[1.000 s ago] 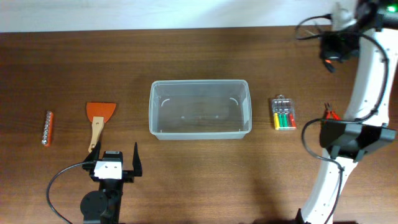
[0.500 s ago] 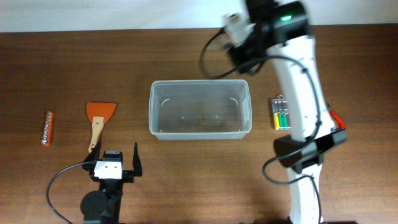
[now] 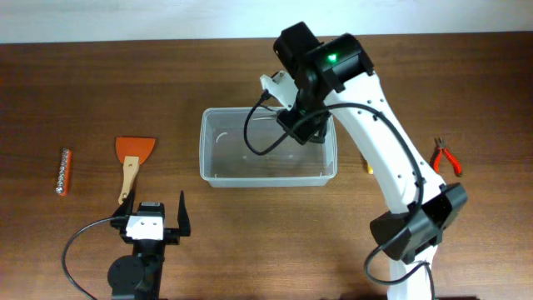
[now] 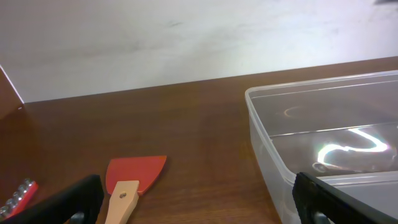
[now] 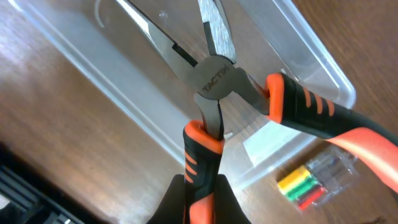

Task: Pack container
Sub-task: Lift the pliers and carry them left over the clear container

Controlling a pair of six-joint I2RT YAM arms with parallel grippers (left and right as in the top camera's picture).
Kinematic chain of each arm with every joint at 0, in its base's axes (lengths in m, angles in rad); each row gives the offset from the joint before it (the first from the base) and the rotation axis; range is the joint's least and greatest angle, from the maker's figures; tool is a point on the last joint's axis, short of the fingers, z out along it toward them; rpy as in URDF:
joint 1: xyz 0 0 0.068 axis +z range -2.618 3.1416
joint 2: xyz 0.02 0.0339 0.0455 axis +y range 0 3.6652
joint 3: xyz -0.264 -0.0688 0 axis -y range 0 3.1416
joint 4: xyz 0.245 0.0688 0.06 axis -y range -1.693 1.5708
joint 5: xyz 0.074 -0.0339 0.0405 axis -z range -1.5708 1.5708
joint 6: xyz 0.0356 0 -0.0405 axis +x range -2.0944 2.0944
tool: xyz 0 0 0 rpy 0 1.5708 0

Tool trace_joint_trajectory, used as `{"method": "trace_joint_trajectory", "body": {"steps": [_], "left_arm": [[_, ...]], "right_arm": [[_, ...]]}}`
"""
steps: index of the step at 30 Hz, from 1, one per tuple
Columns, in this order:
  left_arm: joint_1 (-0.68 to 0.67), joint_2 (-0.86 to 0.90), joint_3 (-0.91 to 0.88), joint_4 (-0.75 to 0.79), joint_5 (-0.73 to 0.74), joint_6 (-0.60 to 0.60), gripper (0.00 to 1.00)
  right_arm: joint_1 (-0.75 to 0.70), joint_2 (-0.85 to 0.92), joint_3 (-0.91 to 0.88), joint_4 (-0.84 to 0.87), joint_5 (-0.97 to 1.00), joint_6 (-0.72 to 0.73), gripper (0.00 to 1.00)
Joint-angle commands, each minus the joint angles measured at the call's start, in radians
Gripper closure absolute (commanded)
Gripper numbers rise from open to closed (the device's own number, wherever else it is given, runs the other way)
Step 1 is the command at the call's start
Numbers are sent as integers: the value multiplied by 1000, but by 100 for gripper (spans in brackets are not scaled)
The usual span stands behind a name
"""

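Clear rectangular plastic container (image 3: 266, 178): right gripper (image 5: 200, 186) above it, pinching one handle of orange-and-black-handled steel pliers (image 5: 214, 81); left gripper (image 3: 156, 215) spread, holding nothing.

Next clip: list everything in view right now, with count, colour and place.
container: one, clear, table centre
large pliers: one, orange-and-black handles, held over the container
small pliers: one, red handles, far right
bit case: one, clear with yellow, green and red pieces, right of the container
scraper: one, orange blade, wooden handle, left of the container
bit strip: one, orange with silver pieces, far left
table: one, brown wood
left gripper: black, open, empty, near the scraper handle
right gripper: shut on one large pliers handle
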Motion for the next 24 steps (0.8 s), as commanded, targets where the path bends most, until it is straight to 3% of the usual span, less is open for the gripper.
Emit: {"method": "trace_joint_trajectory", "body": {"steps": [1,7,13,24], "left_arm": [[5,-8,-6,0,-7,12,1],[5,-8,-6,0,-7,12,1],[5,-8,-6,0,-7,12,1],[5,-8,-6,0,-7,12,1]], "right_arm": [[5,-19,-64,44,-33,-32,94],[5,-15,-180,194,-75,-71,87],[4,5,-285,304,-123,-72,89],[4,65,-381,344,-156,-97,91]]}}
